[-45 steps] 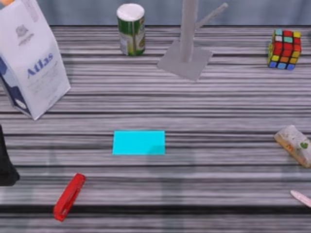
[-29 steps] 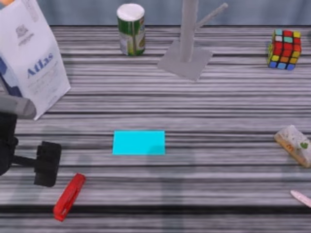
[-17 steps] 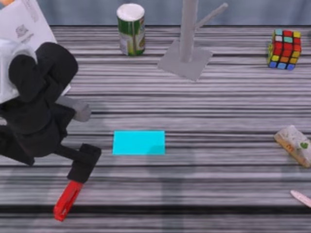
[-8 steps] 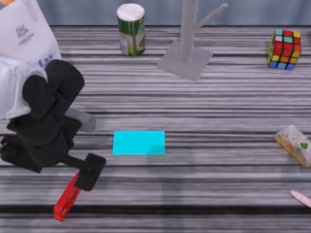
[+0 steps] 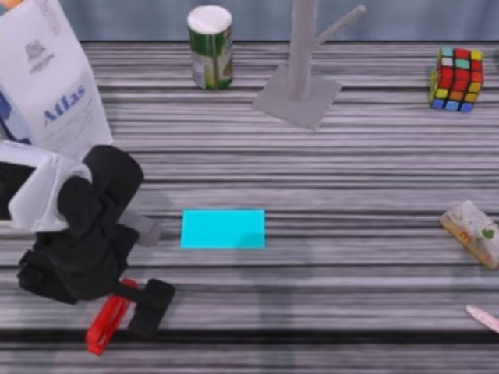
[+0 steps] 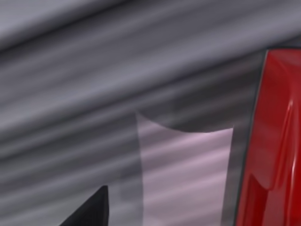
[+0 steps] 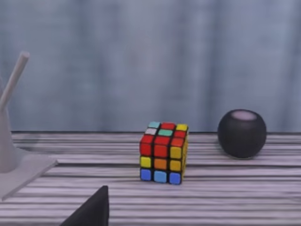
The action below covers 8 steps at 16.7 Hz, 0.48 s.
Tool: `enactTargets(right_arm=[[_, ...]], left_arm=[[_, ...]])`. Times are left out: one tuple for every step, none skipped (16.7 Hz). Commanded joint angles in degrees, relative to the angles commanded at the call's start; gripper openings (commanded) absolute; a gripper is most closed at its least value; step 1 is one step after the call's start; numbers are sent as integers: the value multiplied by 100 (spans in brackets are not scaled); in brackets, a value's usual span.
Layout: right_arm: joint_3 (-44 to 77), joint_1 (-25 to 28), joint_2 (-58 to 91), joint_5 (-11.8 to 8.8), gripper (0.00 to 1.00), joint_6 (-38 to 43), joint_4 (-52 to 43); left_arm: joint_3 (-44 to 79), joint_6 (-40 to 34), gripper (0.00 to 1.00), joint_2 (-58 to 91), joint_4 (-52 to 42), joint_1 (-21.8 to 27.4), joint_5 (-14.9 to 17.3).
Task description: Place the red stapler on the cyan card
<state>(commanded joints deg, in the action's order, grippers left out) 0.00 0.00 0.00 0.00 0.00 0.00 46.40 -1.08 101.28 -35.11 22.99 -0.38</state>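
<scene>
- One risk, as I judge it: the left gripper point(image 5: 132, 300), low over the red stapler point(image 5: 107, 323) at the desk's point(image 5: 351, 171) 7 o'clock, could knock it askew; whether its jaws are wide or narrow I cannot tell.
- Cyan card point(image 5: 223, 228) lies bare, at 1 o'clock from the stapler.
- Milk carton point(image 5: 48, 86), can point(image 5: 210, 47), stand point(image 5: 298, 86) and puzzle cube point(image 5: 456, 79) sit well clear.
- Right arm is out of sight.
</scene>
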Motion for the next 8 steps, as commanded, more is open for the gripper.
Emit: enactTargets(right_arm=[[0, 0, 0, 0, 100, 0, 0], [0, 0, 0, 0, 100, 0, 0], [0, 0, 0, 0, 100, 0, 0], [0, 0, 0, 0, 100, 0, 0], [0, 0, 0, 0, 100, 0, 0], [0, 0, 0, 0, 100, 0, 0], [0, 0, 0, 0, 100, 0, 0], [0, 0, 0, 0, 100, 0, 0]], left_arm=[[0, 0, 100, 0, 0, 0, 0], [0, 0, 100, 0, 0, 0, 0], [0, 0, 100, 0, 0, 0, 0], [0, 0, 92, 0, 0, 0, 0], [0, 0, 85, 0, 0, 0, 0], [0, 0, 77, 0, 0, 0, 0], [0, 0, 70, 0, 0, 0, 0], [0, 0, 62, 0, 0, 0, 0]])
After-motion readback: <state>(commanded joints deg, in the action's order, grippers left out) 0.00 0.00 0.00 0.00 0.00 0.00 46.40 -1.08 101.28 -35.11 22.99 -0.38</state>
